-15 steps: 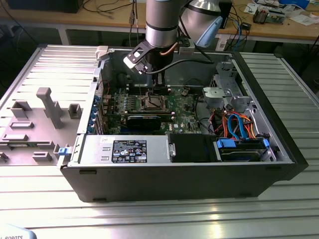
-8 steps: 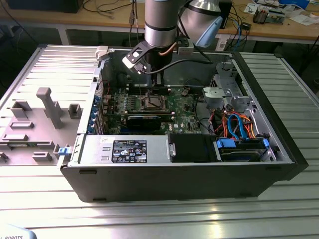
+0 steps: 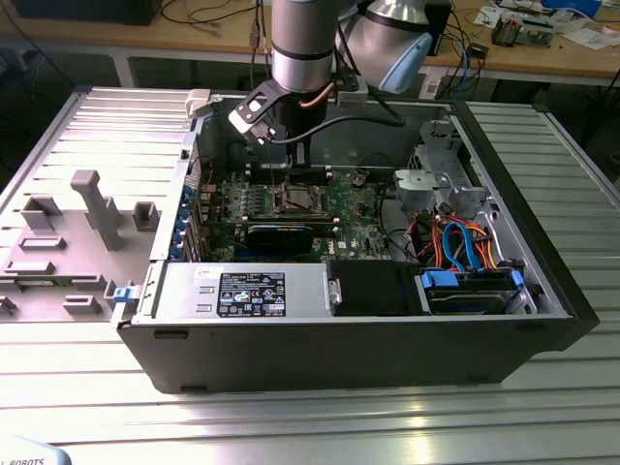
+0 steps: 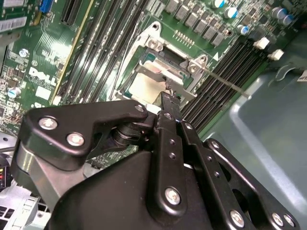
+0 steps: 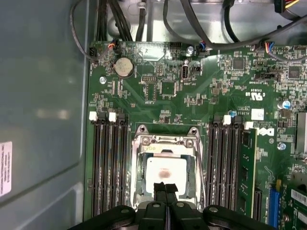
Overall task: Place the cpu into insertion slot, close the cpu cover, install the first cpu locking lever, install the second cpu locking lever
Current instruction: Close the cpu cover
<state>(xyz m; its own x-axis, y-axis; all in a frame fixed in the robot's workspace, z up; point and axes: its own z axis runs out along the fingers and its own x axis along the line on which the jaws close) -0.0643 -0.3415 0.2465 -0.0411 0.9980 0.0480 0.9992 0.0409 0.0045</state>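
Arm: I see the arm (image 3: pixel 300 48) coming down from the far side into the open computer case (image 3: pixel 542 291), which lies on a slatted metal table (image 3: pixel 291 417).
Gripper: in the first wrist view the gripper (image 5: pixel 165 187) hangs right over the socket. Its two black fingertips are pressed together with nothing between them.
Contact: the tips sit over one edge of the chip. I cannot tell whether they touch it.
Cpu: the cpu (image 5: pixel 165 170) sits in the insertion slot (image 5: pixel 142 136), with its pale metal top facing up.
Cpu cover: the cpu cover (image 5: pixel 193 167) appears to be partly raised over the chip, which shows through the central cutout.
Locking lever: in the second wrist view a thin metal locking lever (image 4: pixel 225 82) runs out from a corner of the socket across the memory slots (image 4: pixel 230 62). I cannot tell whether it is latched.
Motherboard: the green motherboard (image 5: pixel 192 96) has long black memory slots on both sides of the socket and a coin cell (image 5: pixel 123 67) beyond it.
Near side of the case: a grey power supply (image 3: pixel 242 291) lies along the near wall.
Case, the exterior view's right: blue and orange cables (image 3: pixel 465 242) are bundled here.
Outside the case: a grey fixture tray (image 3: pixel 58 252) with upright blocks rests on the table at the exterior view's left.
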